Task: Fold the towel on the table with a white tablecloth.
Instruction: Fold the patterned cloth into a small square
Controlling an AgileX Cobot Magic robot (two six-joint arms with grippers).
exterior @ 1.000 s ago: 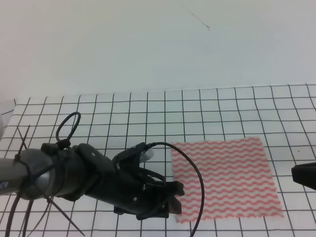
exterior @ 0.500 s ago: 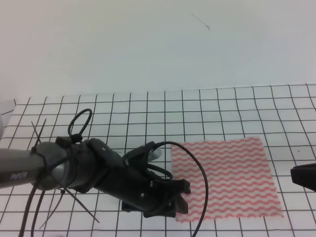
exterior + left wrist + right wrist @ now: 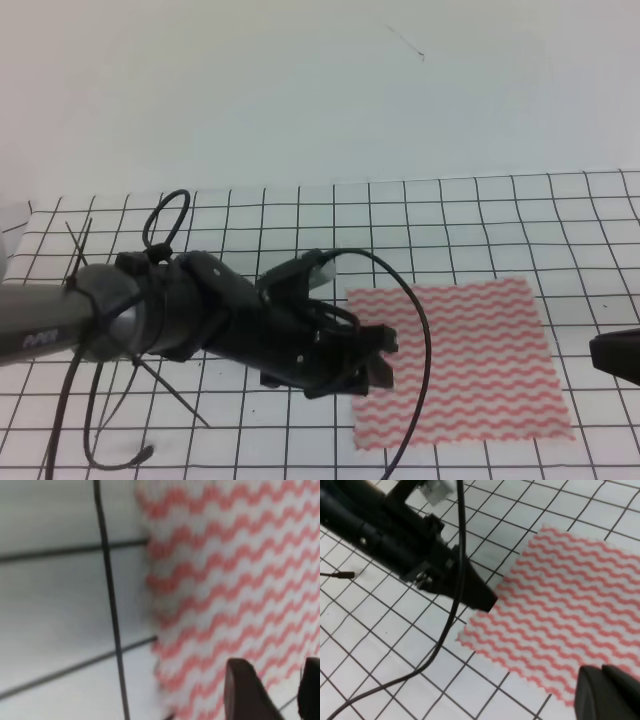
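Observation:
The towel (image 3: 470,350), striped in wavy pink-red and white, lies flat on the white gridded tablecloth (image 3: 300,215) of the table, at the right of the exterior view. My left gripper (image 3: 382,358) hovers over the towel's left edge, its fingers a little apart and holding nothing. The left wrist view shows the towel (image 3: 225,580) close up, with the gripper (image 3: 280,695) at the bottom right and cloth visible between its tips. My right gripper (image 3: 598,352) sits shut just off the towel's right edge. From the right wrist, the towel (image 3: 570,610), left gripper (image 3: 490,601) and right gripper (image 3: 602,672) all show.
A black cable (image 3: 405,400) loops from the left arm across the towel's near-left corner. The bare wall (image 3: 320,90) rises behind the table's far edge. Grid cloth (image 3: 395,645) surrounds the towel on every side.
My left arm has moved right and slightly away from the near edge, bringing its gripper from beside the towel's near-left corner to over its left edge. The right gripper and towel have stayed put.

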